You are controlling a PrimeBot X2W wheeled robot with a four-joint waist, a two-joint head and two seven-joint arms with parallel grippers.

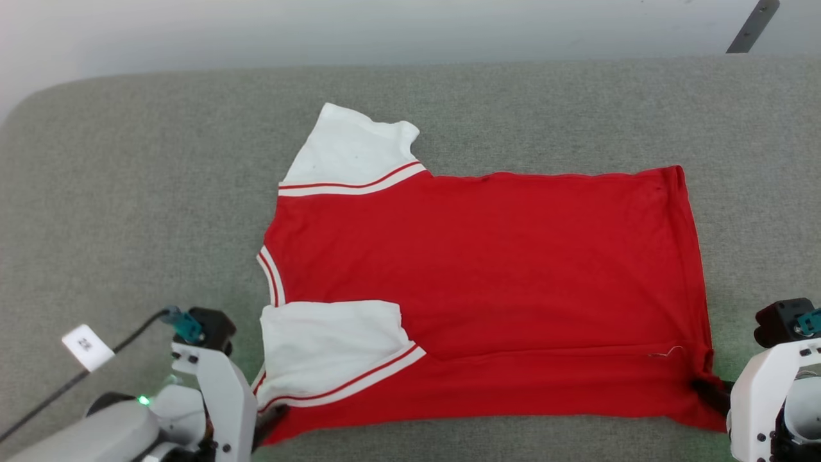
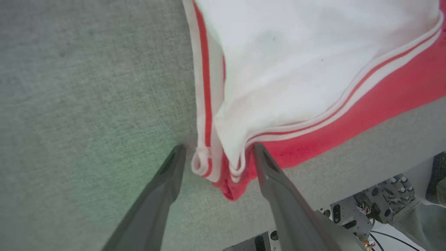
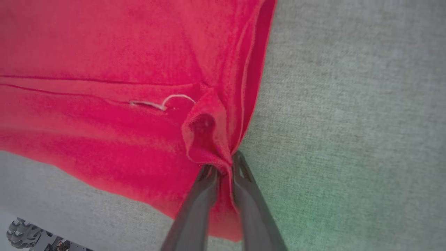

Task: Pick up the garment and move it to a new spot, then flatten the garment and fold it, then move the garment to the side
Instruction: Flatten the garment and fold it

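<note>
The garment (image 1: 487,269) lies spread flat on the grey table, red body to the right, white sleeves with red-white trim to the left. Its near long edge is folded over onto the body. My left gripper (image 1: 272,420) is at the near left corner. In the left wrist view it (image 2: 216,148) stands open, with the bunched striped corner of the garment (image 2: 296,62) lying between the fingers. My right gripper (image 1: 709,388) is at the near right hem corner. The right wrist view shows it (image 3: 223,164) pinched on a puckered fold of the red garment (image 3: 104,52).
The grey padded table (image 1: 128,192) stretches well beyond the garment on the left and far sides. A white tag (image 1: 88,346) on a black cable hangs by my left arm. The table's near edge runs just below the garment, with the robot's base (image 2: 376,205) under it.
</note>
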